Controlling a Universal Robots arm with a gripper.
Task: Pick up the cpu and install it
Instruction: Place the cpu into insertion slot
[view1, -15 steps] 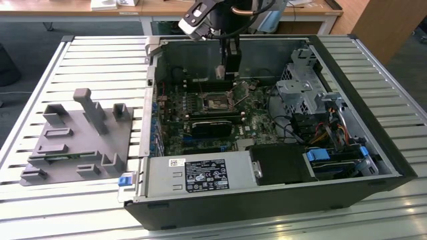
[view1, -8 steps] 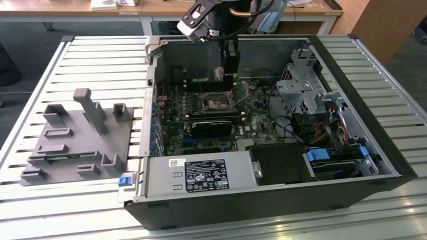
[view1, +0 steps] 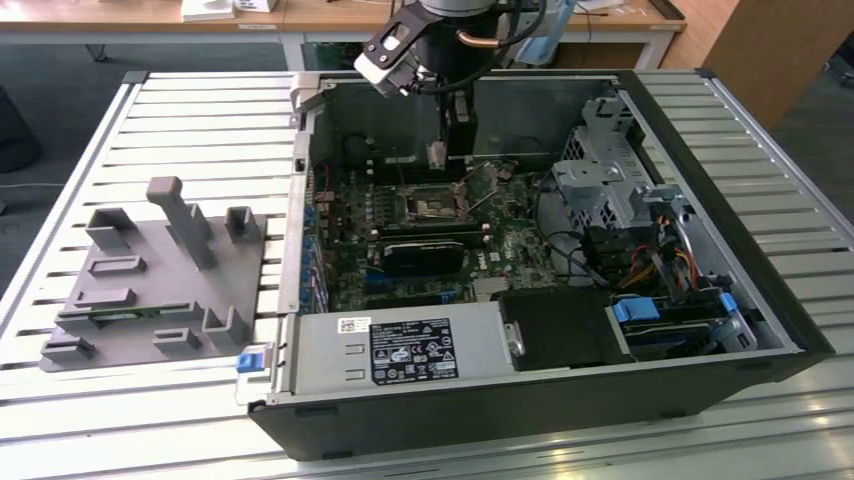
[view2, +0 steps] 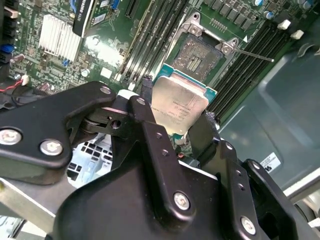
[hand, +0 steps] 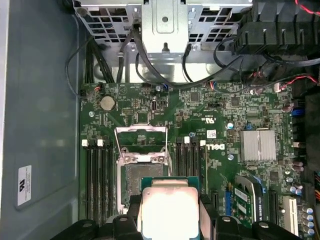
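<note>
In the first wrist view, part of the socket (hand: 142, 172) behind the cpu (hand: 169, 212), perhaps behind the jaws too.

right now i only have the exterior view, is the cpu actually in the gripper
Observer: Yes. In the second wrist view the gripper is shut on the cpu, pinching two opposite edges.
Operator: socket open
Observer: Yes. In the first wrist view the socket is bare, with its load plate flipped up.
Operator: cpu seated
Observer: No. The second wrist view shows it held clear of the socket, not seated.
</note>
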